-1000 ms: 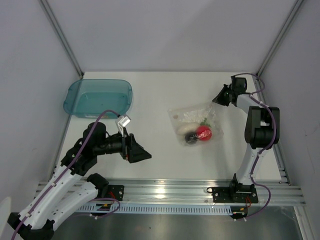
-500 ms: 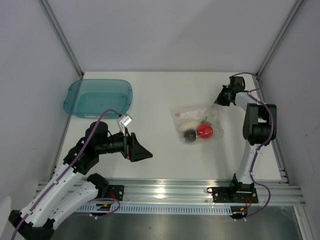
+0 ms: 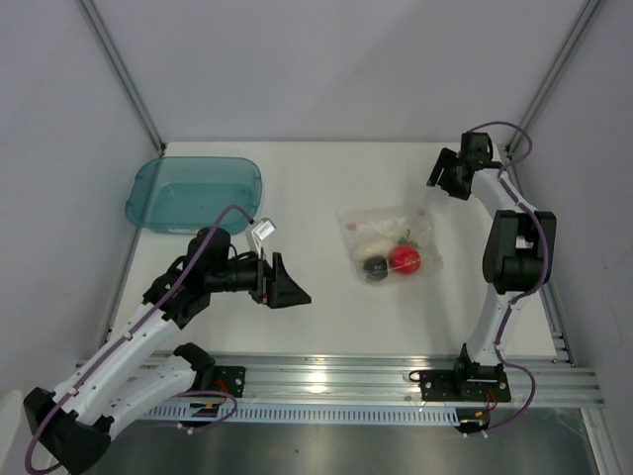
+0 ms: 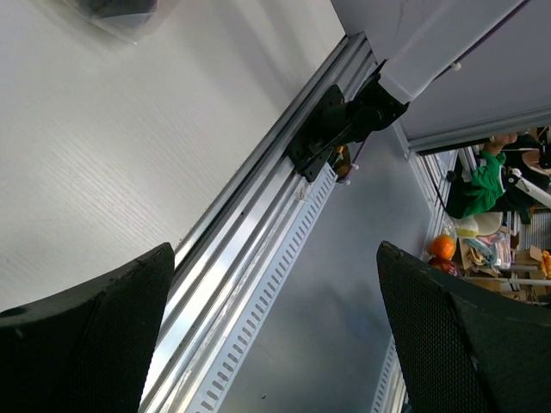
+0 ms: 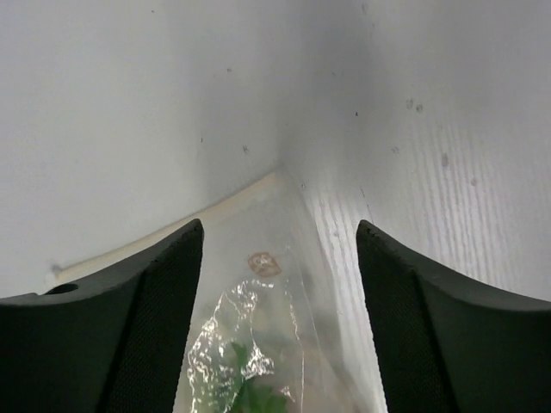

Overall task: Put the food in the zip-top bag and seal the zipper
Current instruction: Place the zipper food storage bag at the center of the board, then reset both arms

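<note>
White bench [image 3: 316, 188], two items lying on it. Teal tray [image 3: 198, 161] sits beyond the left pincer [image 3: 293, 287], toward the far-left corner. Clear zip-top bag [image 3: 361, 223] lies flat between both pincers, nearer the right pincer [image 3: 445, 186], holding red ball [image 3: 403, 259], white radish [image 3: 371, 252] and dark round piece [image 3: 375, 267].

- In the left wrist view, the top edge cuts off the zip-top bag [image 4: 129, 21]; only a crinkly corner over a dark shape shows.
- In the right wrist view, the bag runs off the bottom edge, with only green leaves [image 5: 254, 397] showing.
- The zipper [image 5: 164, 228] is too faint to tell whether it is pressed closed.
</note>
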Robot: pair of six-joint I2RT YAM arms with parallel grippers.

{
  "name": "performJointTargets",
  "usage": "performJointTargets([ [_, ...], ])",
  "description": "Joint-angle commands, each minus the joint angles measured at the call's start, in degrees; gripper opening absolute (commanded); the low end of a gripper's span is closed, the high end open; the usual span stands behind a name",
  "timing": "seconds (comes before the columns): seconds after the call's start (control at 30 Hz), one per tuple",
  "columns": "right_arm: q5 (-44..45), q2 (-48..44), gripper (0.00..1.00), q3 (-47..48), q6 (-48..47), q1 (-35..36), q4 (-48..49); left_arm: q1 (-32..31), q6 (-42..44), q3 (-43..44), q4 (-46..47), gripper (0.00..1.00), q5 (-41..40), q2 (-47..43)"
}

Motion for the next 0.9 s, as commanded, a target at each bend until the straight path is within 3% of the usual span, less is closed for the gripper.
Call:
performJointTargets([
  [0.0,3.5,-7.1,0.75,-0.2,0.1,0.4,-2.0,0.5,-1.1,3.8,3.6,1.0,0.0,1.6],
  [0.13,3.9,-14.2,0.78,-5.6,1.0,1.3,-1.0,1.7,-5.0,3.9,6.7,1.0,-1.2,5.6],
  [0.17,3.9,-15.5,0.92,-6.7,1.1,2.5,-0.9,2.4,-5.8,3.5,7.6,0.99,-1.6,6.2],
  [0.2,3.9,-16.8,0.94,-9.1,1.3,3.4,-0.9,2.8,-7.4,3.1,9.8,0.99,-2.5,6.9],
  [0.33,6.4,-23.7,0.98,-16.0,1.9,8.3,-1.4,3.5,-9.1,3.7,13.8,0.99,-9.3,11.8],
  [0.53,6.3,-41.2,0.99,-30.7,4.9,15.5,3.4,3.5,-6.6,4.9,21.6,0.99,-20.3,13.8],
  [0.63,7.1,-53.8,0.99,-43.4,7.9,19.6,7.3,3.5,-5.9,0.4,29.3,1.0,-27.5,10.0],
  [0.73,10.0,-66.8,0.99,-50.2,10.8,23.2,8.1,3.5,-6.2,-5.6,35.0,0.99,-33.7,3.6],
  [0.87,12.1,-87.5,0.99,-62.5,13.4,26.3,5.7,3.5,-5.8,-10.8,35.9,1.0,-37.8,-5.6],
])
